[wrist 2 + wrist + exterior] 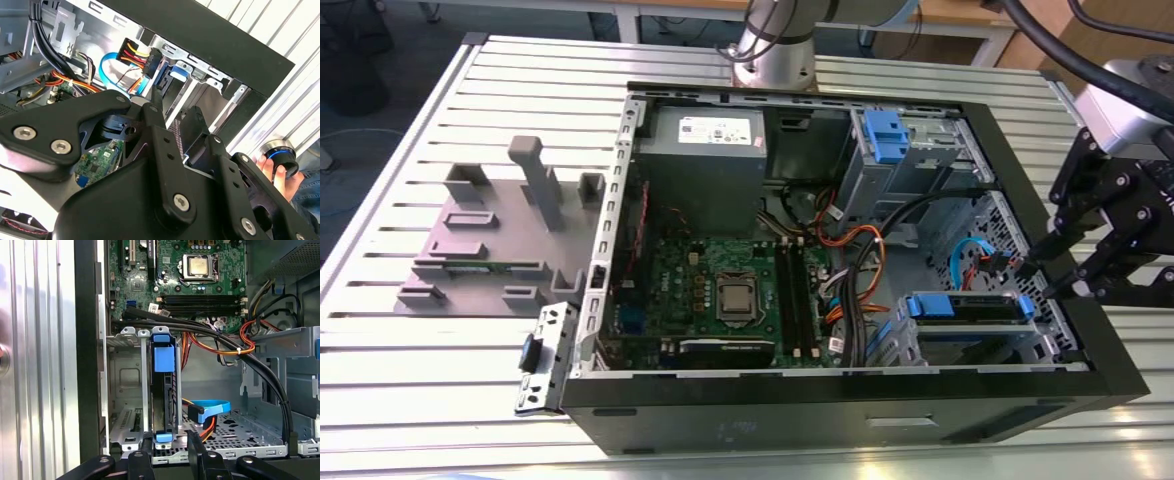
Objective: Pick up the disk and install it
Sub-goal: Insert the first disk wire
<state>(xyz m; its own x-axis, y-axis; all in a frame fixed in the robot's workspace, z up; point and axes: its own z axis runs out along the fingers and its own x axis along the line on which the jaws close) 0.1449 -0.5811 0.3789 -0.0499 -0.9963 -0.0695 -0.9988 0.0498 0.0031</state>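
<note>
Disk (pixel 165 390) sits edge-up in the drive cage at the front corner of the computer case (pixel 854 405), its blue bracket tab showing in the first wrist view. In the exterior view I see the same blue-framed unit (pixel 970 308) already in the bay, with the gripper (pixel 1101 262) hanging just over the case's side wall nearby. I cannot tell how its jaws stand; the linkage hides the tips in both wrist views. I judge the install step is at or near its end, the disk seated or nearly so. The grey stand (pixel 494 240) on the bench (pixel 400 360) carries no disk. Any further move calls for a straight, gentle push clear of the cables (pixel 235 347).
</note>
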